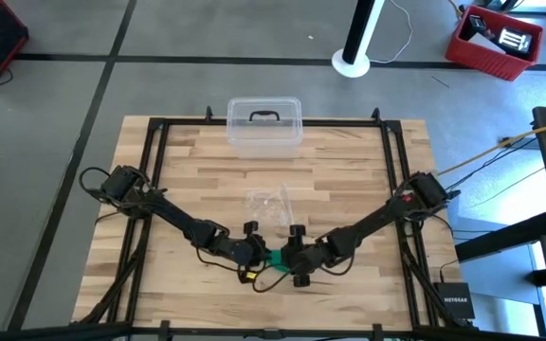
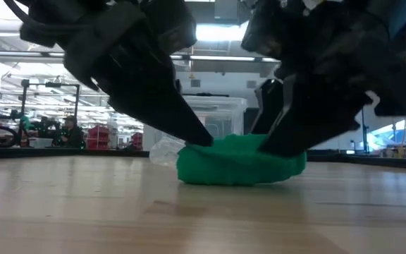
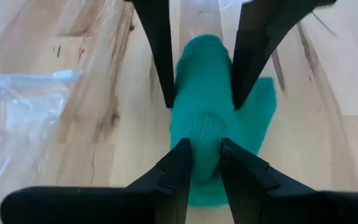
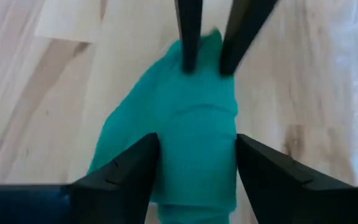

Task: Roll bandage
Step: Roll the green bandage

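Observation:
The teal-green bandage (image 1: pixel 277 258) lies as a short thick roll on the wooden table (image 1: pixel 349 170) near its front edge, with a flat loose part beside it (image 3: pixel 260 106). My left gripper (image 3: pixel 205 158) comes at it from the table's left, my right gripper (image 4: pixel 197 163) from the right. Each has one end of the roll between its fingers, and their fingertips almost meet over it. In the low view the roll (image 2: pixel 242 162) rests on the table under both grippers. My left gripper pinches the roll's left end (image 3: pixel 205 146) between its two fingers, which slant down from the table's left and lie along the roll. The roll rests on the table. My right gripper has the roll's right end (image 4: pixel 197 149) between its wider-set fingers (image 4: pixel 138 168), one on each side. They slant down from the table's right, along the roll, which stays on the table.
A crinkled clear plastic wrapper (image 1: pixel 271 204) lies just beyond the grippers, toward the table's middle. A clear lidded box (image 1: pixel 264 123) stands at the far edge. Bare wood lies to either side of the arms.

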Motion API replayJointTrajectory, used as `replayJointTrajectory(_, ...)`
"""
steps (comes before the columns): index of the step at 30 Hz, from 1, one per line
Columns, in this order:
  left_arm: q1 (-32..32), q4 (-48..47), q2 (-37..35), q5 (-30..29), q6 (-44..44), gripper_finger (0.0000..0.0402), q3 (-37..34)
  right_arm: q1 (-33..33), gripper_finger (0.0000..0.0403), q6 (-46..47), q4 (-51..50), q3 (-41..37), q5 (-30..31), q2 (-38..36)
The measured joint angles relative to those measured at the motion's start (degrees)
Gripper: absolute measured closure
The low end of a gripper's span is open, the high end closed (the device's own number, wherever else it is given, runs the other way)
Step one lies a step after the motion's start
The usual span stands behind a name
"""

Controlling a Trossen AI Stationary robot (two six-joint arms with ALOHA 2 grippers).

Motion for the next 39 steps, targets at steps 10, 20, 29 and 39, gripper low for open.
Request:
replayJointTrajectory(10, -4.9, -5.9, -2.5, -3.4, -7.0, 0.0325, -0.2, -0.4, 0.0182, 2.4, 0.9, 0.0, 0.2, 2.2)
replayJointTrajectory(20, -2.8, 6.1, -2.4, -6.6, 2.3, 0.0325, -0.1, -0.4, 0.0182, 2.4, 1.2, 0.0, 0.2, 2.2)
replayJointTrajectory(29, -0.3, 5.5, 2.9, -1.6, 1.8, 0.0325, 0.1, -0.4, 0.0182, 2.4, 1.2, 0.0, 0.2, 2.2)
replayJointTrajectory(39, 3.2, 5.3, 5.0, -0.6, -0.5, 0.0325, 0.2, -0.4, 0.0166, 2.3, -3.7, 2.5, 0.1, 1.9)
